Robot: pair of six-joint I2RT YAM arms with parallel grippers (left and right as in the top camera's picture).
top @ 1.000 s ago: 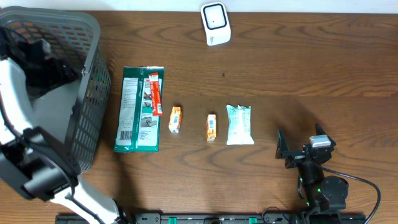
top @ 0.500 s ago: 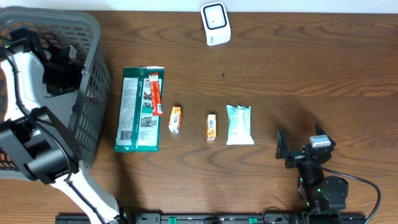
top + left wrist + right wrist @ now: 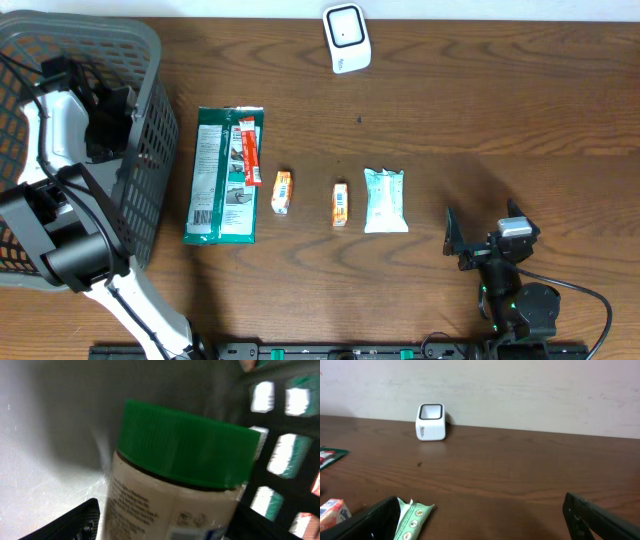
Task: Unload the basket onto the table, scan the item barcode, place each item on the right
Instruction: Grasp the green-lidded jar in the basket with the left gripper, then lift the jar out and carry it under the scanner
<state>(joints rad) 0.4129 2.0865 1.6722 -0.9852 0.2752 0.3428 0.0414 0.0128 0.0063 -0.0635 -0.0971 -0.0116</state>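
A pale jar (image 3: 175, 495) with a green screw lid (image 3: 187, 445) fills the left wrist view. It sits tilted between the two black fingers of my left gripper (image 3: 165, 527), which is still open around its body. From overhead that gripper (image 3: 105, 115) is inside the grey mesh basket (image 3: 152, 150) at the far left, and the arm hides the jar. The white barcode scanner (image 3: 346, 37) stands at the back centre, also seen from the right wrist as the scanner (image 3: 431, 422). My right gripper (image 3: 483, 230) rests open near the front right, holding nothing.
Laid in a row on the brown table are a large green packet (image 3: 225, 175) with a red stick pack (image 3: 247, 150) on it, two small orange packs (image 3: 282, 191) (image 3: 340, 203), and a pale green pouch (image 3: 385, 200). The basket's mesh wall (image 3: 285, 460) stands close on the jar's right.
My left arm has shifted inside the basket, its gripper end moving right toward the basket's right wall. The right arm and the table items have not moved.
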